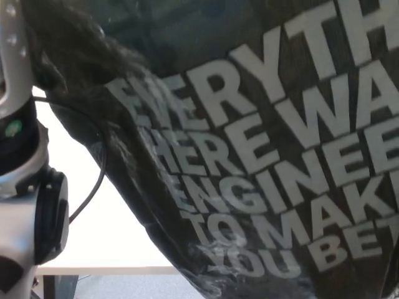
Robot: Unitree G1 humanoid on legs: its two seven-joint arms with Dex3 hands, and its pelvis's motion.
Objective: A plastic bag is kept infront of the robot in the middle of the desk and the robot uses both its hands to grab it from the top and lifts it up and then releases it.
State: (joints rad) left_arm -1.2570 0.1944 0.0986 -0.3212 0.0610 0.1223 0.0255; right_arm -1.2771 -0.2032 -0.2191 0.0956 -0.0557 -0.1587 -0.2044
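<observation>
A dark plastic bag (249, 156) with large white lettering hangs close to the camera and fills most of the head view, tilted so the words run up to the right. Its top is bunched at the upper left (62, 56). My left forearm (19, 143), silver with a black joint, rises along the left edge towards that bunch. The left hand itself does not show. Nothing of my right arm or hand shows; the bag covers that side.
Below and left of the bag lies the white desk (112, 237), whose front edge runs along the bottom (106, 270). A thin black cable (93, 184) loops from my left arm across the desk.
</observation>
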